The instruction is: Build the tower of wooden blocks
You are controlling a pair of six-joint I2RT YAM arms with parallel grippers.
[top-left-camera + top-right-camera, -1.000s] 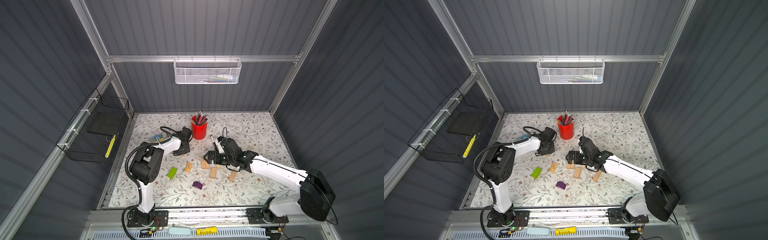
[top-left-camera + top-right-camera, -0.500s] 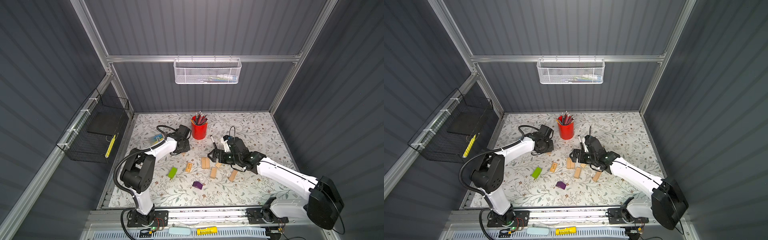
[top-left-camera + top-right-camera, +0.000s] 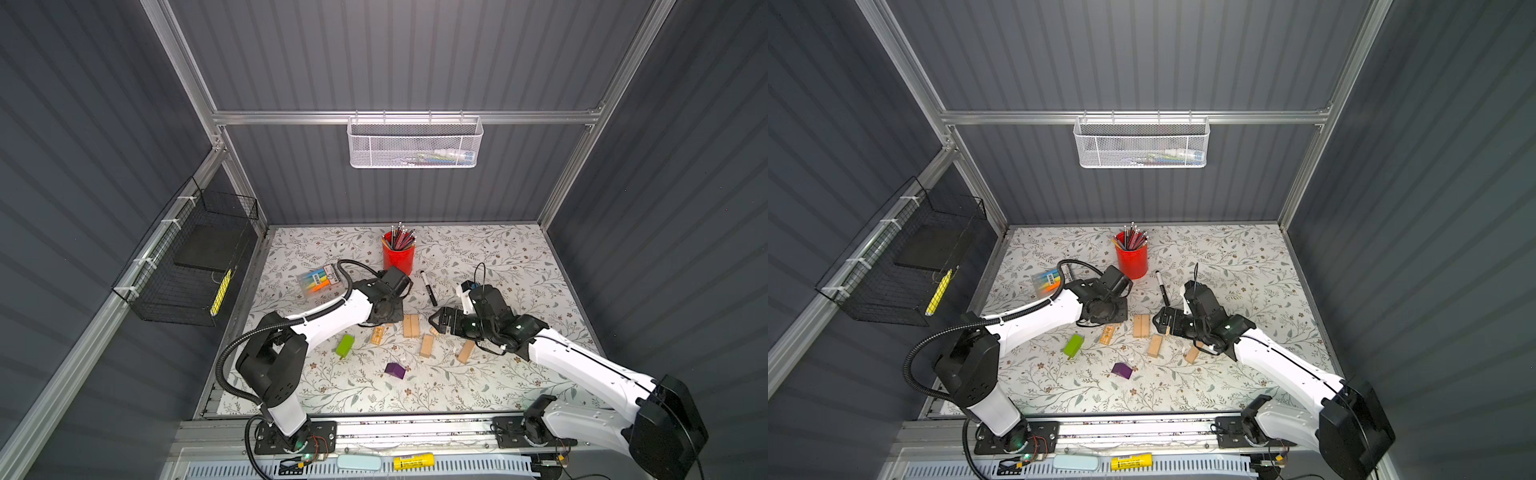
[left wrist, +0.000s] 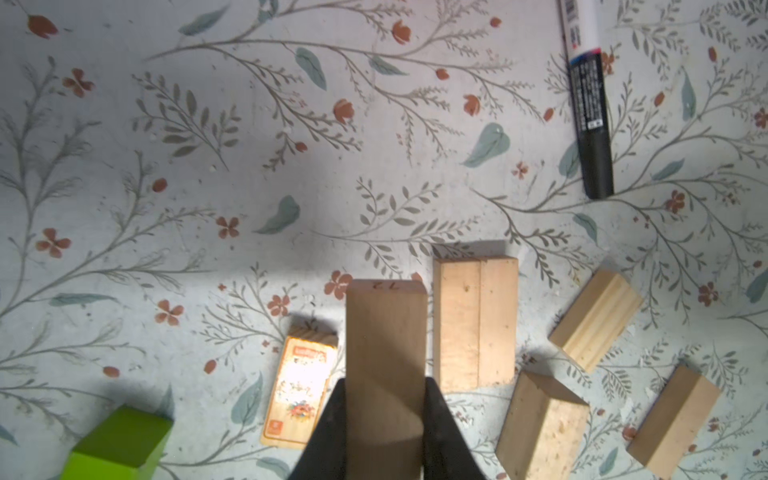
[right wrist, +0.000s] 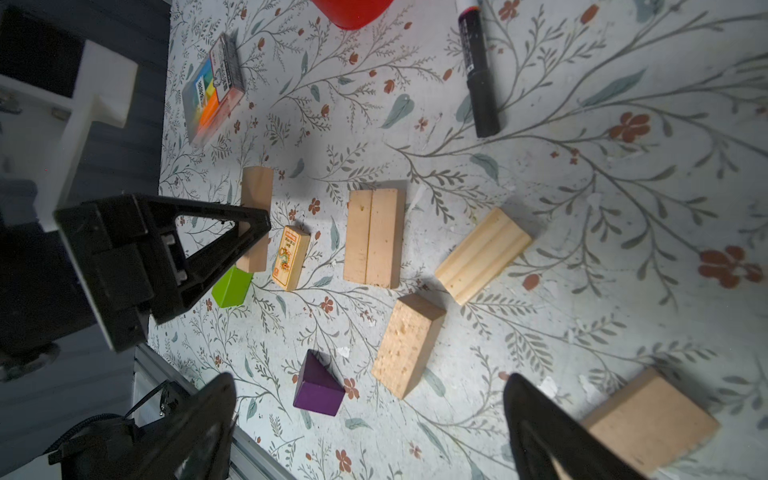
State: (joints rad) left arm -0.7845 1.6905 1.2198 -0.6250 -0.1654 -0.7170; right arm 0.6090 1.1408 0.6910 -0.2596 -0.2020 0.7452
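While your left gripper [image 4: 384, 399] is clamping a block [image 4: 386, 332], it's hanging beside the laid pair [image 4: 476, 324], axes parallel; right gripper [image 5: 370, 382] is gaping empty.

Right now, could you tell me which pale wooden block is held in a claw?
The plain block clamped in the left claw; the others lie loose on the table.

Pale tan blocks [image 4: 476, 324], lime block [image 3: 345, 345], purple block [image 3: 395, 370] — floral mat [image 3: 519, 249]
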